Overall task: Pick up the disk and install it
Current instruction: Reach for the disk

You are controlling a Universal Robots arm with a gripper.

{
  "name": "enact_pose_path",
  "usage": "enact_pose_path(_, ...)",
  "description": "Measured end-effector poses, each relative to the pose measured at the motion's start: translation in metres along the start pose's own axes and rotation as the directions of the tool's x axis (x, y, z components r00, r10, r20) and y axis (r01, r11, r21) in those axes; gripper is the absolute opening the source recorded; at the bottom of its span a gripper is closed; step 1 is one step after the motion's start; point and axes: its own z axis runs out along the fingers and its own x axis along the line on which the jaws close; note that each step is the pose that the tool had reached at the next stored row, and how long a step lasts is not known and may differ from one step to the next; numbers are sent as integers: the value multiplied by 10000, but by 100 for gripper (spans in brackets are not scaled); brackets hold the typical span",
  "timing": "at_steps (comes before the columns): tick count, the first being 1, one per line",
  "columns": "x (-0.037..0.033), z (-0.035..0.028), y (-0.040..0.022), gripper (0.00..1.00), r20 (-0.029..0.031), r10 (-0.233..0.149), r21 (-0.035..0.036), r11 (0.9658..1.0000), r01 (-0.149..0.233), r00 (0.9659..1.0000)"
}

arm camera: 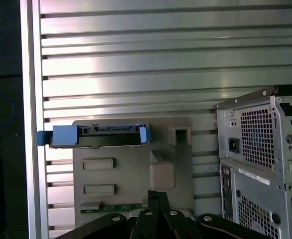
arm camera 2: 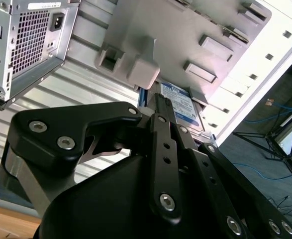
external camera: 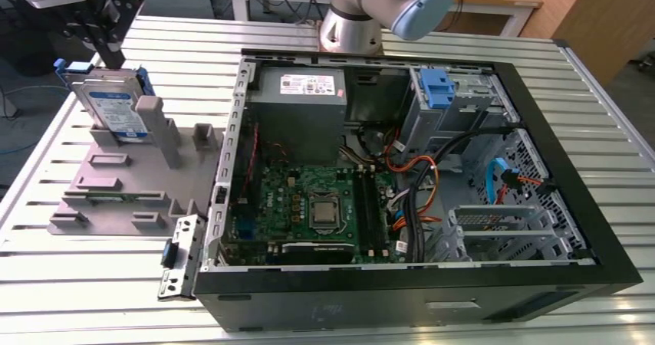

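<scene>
Pick-up step: your black gripper (external camera: 106, 60) sits atop the silver, blue-framed disk (external camera: 110, 103) standing in the grey plastic holder (external camera: 143, 180). Claw clamped? No. Probably needs a straight-up lift.

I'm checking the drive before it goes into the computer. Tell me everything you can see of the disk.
The disk is a flat silver slab with a blue-and-white label, framed by a blue plastic bracket. It stands upright on edge in the grey holder, outside the open computer case. The hand is right above its top edge; whether they touch cannot be told.
</scene>
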Motion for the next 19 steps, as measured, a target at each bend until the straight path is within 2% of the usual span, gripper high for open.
enact_pose_path(8,104,37,71,11,0,1,0,10000,-1,10000)
enact_pose_path(12,173,73,143,11,1,4,0,10000,-4,10000)
enact_pose_path(19,237,110,266,11,0,7,0,10000,-7,10000)
